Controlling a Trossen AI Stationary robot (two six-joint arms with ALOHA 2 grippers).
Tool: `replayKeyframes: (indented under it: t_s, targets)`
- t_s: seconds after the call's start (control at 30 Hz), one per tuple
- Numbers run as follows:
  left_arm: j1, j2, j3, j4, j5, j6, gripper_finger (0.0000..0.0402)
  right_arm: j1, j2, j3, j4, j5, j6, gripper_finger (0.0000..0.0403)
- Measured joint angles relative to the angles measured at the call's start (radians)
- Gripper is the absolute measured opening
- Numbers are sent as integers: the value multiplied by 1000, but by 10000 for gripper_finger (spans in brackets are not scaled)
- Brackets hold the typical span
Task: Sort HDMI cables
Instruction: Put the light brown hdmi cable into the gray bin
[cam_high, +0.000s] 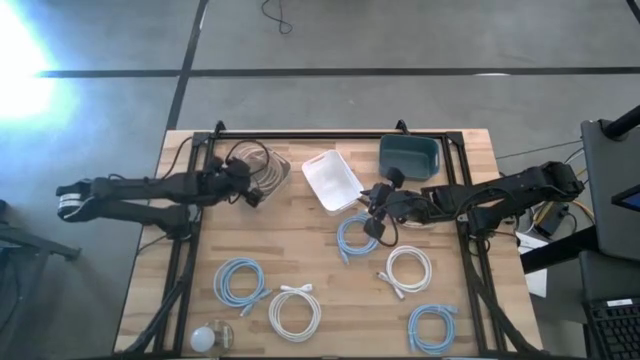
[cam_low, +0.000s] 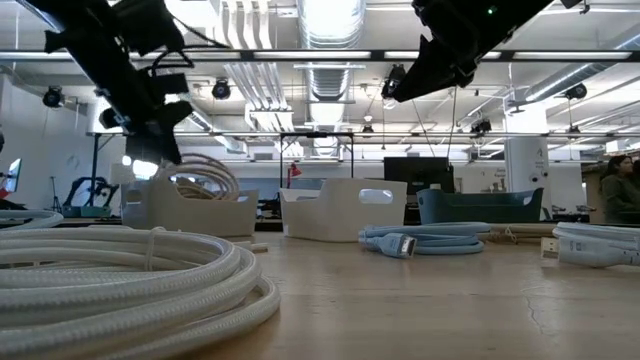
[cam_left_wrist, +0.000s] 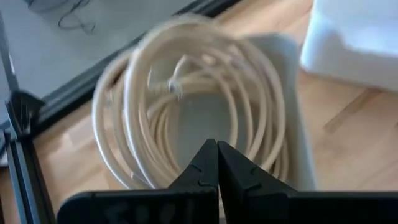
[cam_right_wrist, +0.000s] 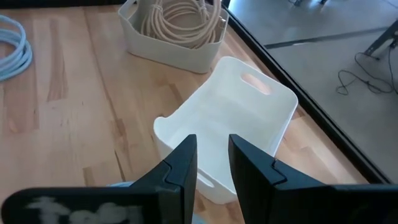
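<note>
The wooden surface (cam_high: 320, 250) is carrying three bins along its far edge. The left gripper (cam_high: 254, 193) is hovering with fingers pressed together over the beige bin (cam_high: 268, 172), which is holding tan cable coils (cam_left_wrist: 186, 106). The right gripper (cam_high: 374, 208), fingers narrowly parted and holding nothing, is hanging between the empty white bin (cam_high: 330, 180) and a blue coil (cam_high: 357, 238). The teal bin (cam_high: 409, 155) is sitting behind it. Other blue and white coils are lying toward the near edge.

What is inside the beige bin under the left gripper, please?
The beige bin holds beige-tan coiled cables, several loops stacked together. The left gripper hangs shut above them. How many cables there are cannot be told, and the bin's floor under the coils is largely covered.
</note>
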Motion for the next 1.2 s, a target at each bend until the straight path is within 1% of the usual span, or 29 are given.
replayKeyframes:
  t_s: [0.17, 0.3, 0.4, 0.53, 0.7, 0.77, 0.87, 0.93, 1.0, 1.1, 1.2]
  targets:
    - [-1, -10, 71, 1, 5, 57, 0, 0, 0, -14, -1, -4, 42, 86]
    - [-1, -10, 112, 8, 50, 89, 0, 0, 0, -53, -3, -4, 59, 86]
    - [-1, -10, 115, 55, 85, 89, 0, 0, 0, -82, -7, -5, 102, 86]
    - [-2, -2, 114, 102, 104, 91, 0, 0, 0, -111, -7, -5, 153, 86]
    - [-2, 17, 113, 139, 128, 139, 0, 0, 0, -145, -14, -5, 209, 86]
    - [-2, 29, 113, 181, 141, 169, 0, 0, 0, -148, -65, -6, 247, 86]
    - [0, 50, 112, 255, 240, 228, 0, 0, 0, -148, -189, -11, 342, 86]
    - [0, 65, 112, 312, 308, 260, 0, 0, 0, -149, -283, -38, 421, 86]
    - [0, 81, 112, 368, 346, 283, 0, 0, 0, -149, -367, -98, 501, 86]
    - [2, 105, 112, 413, 349, 333, 2, 0, 0, -154, -434, -193, 602, 86]
    - [12, 132, 122, 411, 352, 350, 17, 0, 0, -166, -449, -262, 608, 86]
